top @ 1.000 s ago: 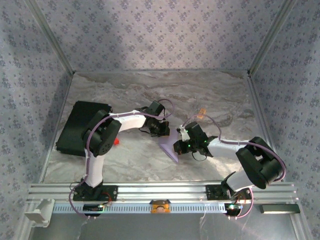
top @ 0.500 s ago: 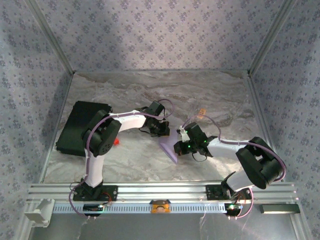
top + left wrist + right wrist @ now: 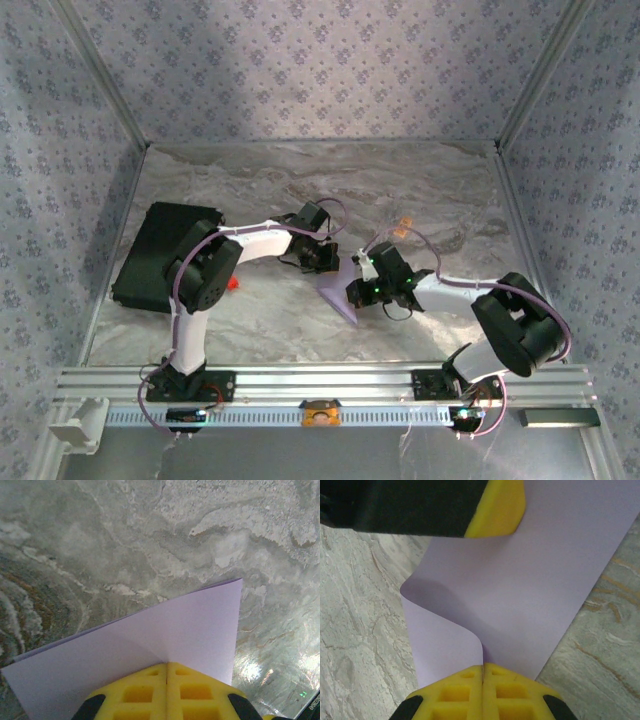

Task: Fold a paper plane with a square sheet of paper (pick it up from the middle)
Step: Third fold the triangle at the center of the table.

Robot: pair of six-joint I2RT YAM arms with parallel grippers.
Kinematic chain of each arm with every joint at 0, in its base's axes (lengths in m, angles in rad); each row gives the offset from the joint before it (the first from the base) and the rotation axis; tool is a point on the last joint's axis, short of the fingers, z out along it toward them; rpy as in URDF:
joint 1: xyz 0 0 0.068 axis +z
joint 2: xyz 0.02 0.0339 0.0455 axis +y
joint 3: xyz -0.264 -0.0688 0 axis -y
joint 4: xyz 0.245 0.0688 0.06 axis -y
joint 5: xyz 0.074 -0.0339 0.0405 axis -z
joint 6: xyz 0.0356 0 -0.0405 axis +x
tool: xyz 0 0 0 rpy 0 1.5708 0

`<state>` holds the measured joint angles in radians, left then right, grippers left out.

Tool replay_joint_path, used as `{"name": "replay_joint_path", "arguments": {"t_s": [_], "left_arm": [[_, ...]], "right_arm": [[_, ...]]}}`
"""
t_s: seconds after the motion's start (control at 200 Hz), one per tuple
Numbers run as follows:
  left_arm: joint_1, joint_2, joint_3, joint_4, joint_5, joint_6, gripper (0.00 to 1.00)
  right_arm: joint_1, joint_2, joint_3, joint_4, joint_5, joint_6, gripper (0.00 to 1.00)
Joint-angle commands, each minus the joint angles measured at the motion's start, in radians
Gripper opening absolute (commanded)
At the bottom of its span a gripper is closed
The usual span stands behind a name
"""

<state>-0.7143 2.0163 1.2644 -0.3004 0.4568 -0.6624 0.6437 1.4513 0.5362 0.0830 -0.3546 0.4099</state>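
Note:
The square sheet of paper (image 3: 338, 297), pale lavender, hangs between my two grippers over the middle of the table. My left gripper (image 3: 330, 263) is shut on its far edge. In the left wrist view the yellow fingertips (image 3: 167, 664) pinch the sheet (image 3: 175, 625) where a crease runs out from them, and a second layer shows along its upper left edge. My right gripper (image 3: 356, 291) is shut on the near edge. In the right wrist view its jaws (image 3: 483, 666) clamp the sheet (image 3: 535, 575), which curls into an S-bend at the left. A left finger (image 3: 495, 507) shows above.
A black rectangular pad (image 3: 160, 255) lies at the left, with a small red object (image 3: 232, 283) beside its near right corner. A small tan block (image 3: 403, 226) sits behind the right arm. Patterned walls close in the marbled table (image 3: 430, 180) on three sides.
My right gripper has stayed put, still holding the sheet's near edge. The left gripper has stayed put. Both grips are unchanged.

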Motion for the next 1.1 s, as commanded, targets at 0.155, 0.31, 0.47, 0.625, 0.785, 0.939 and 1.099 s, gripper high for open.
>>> {"name": "replay_joint_path", "arguments": {"t_s": [0.155, 0.31, 0.47, 0.625, 0.785, 0.939, 1.099], "left_arm": [[-0.004, 0.022, -0.005, -0.062, -0.008, 0.009, 0.04], [-0.004, 0.019, -0.006, -0.062, -0.007, 0.010, 0.04], [-0.003, 0.015, -0.004, -0.065, -0.007, 0.012, 0.04], [-0.004, 0.019, -0.005, -0.062, -0.003, 0.011, 0.04], [-0.004, 0.019, -0.005, -0.060, -0.003, 0.009, 0.04], [-0.005, 0.019, -0.005, -0.060, -0.003, 0.008, 0.04], [-0.003, 0.017, -0.005, -0.061, -0.001, 0.009, 0.04]], "right_arm": [[0.003, 0.002, 0.019, -0.047, 0.002, -0.012, 0.00], [0.007, -0.020, 0.011, -0.060, 0.007, -0.006, 0.00], [0.010, -0.025, 0.009, -0.062, 0.014, -0.004, 0.00], [0.009, -0.002, 0.019, -0.054, 0.016, -0.009, 0.00], [0.010, 0.017, 0.021, -0.047, 0.014, -0.005, 0.00], [0.011, 0.018, 0.018, -0.044, 0.014, -0.003, 0.00], [0.011, 0.024, 0.010, -0.037, 0.014, 0.000, 0.00]]}}
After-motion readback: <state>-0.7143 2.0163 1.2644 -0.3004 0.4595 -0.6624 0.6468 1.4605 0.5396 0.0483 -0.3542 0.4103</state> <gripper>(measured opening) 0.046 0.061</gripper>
